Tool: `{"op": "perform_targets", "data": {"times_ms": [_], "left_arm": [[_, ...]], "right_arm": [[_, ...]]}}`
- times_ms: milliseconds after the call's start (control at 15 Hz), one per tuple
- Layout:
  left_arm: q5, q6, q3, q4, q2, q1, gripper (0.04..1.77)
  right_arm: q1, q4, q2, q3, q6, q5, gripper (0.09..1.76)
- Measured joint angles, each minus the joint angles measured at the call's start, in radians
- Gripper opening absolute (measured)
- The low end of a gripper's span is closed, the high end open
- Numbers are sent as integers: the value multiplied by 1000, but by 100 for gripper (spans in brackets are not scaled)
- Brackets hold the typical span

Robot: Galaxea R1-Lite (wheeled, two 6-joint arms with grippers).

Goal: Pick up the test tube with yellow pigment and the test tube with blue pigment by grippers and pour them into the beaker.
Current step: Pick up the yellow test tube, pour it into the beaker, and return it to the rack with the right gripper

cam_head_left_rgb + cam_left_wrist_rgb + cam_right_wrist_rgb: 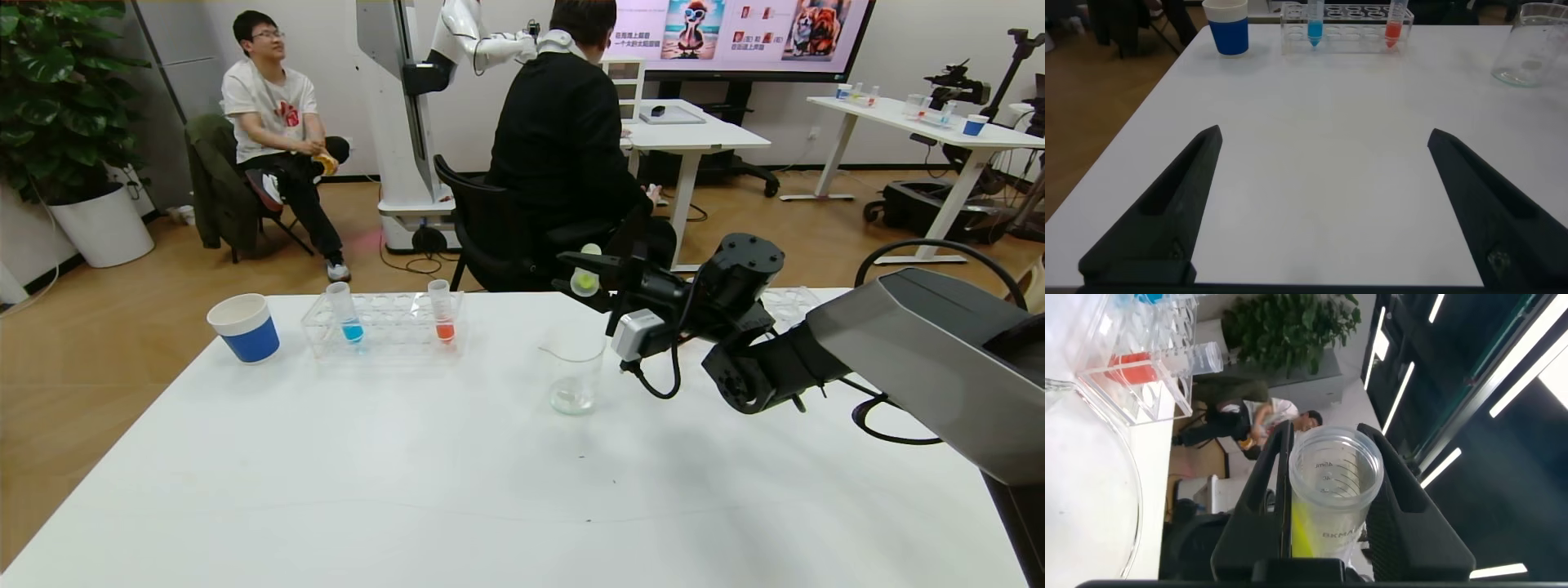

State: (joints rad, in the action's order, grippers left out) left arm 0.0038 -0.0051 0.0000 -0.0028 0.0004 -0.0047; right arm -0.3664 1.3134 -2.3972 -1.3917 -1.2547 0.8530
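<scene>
On a white worktop (457,490), the right end effector (589,276) grips the test tube with yellow pigment (585,278), tipped on its side above and just behind the glass beaker (573,377). The beaker is still empty, so the yellow pour has not yet begun. The test tube with blue pigment (344,312) stands untouched in the clear rack (384,325), beside an orange-red tube (442,311); a blue paper cup (244,327) sits further left. The left end effector (1323,212) hovers low over bare worktop, jaws spread wide and empty. Both halves of the task remain.
</scene>
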Motion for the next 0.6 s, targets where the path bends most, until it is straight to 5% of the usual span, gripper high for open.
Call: {"op": "perform_targets", "data": {"times_ms": [600], "left_arm": [[0,0,0,0,0,0,175]], "right_arm": [[0,89,-67,-55,-30,16,52]]}}
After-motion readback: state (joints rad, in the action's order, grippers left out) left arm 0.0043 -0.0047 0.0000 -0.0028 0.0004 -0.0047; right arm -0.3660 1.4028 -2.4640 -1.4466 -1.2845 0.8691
